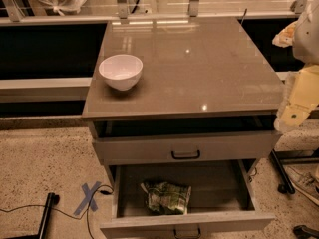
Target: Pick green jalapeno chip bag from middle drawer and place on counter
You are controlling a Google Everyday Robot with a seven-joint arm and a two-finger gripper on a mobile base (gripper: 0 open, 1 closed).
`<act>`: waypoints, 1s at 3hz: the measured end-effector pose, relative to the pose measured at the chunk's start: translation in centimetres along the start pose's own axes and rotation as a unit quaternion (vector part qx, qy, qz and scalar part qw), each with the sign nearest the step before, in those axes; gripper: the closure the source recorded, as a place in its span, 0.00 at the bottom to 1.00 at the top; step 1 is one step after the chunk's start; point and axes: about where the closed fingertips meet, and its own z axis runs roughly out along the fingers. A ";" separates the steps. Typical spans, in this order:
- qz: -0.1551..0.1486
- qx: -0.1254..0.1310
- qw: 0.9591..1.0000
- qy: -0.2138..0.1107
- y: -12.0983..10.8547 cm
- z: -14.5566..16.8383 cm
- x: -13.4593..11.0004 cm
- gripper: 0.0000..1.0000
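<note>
Nearest me, the middle drawer (pixel 130 193) stands open, the green jalapeno chip bag (pixel 167 197) inside. Risk: foil slipping, or my clipping the upper drawer front (pixel 149 151). Right of the counter (pixel 199 68) hangs the gripper (pixel 298 106), bag not held; I cannot tell its opening.

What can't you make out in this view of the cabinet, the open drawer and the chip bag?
All in the camera view:
The gripper: at the right edge beside the counter, partly cut off by the frame.
The green jalapeno chip bag: its print is too small to read.
The middle drawer: its handle is cut by the bottom edge.
The slot under the counter: shadow hides its inside.
</note>
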 end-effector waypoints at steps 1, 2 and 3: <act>0.000 0.000 1.000 0.000 0.0 0.0 0.0 0.00; -0.020 -0.008 1.000 -0.001 0.2 1.9 -0.2 0.00; -0.064 -0.022 0.997 -0.029 1.5 6.7 -0.4 0.00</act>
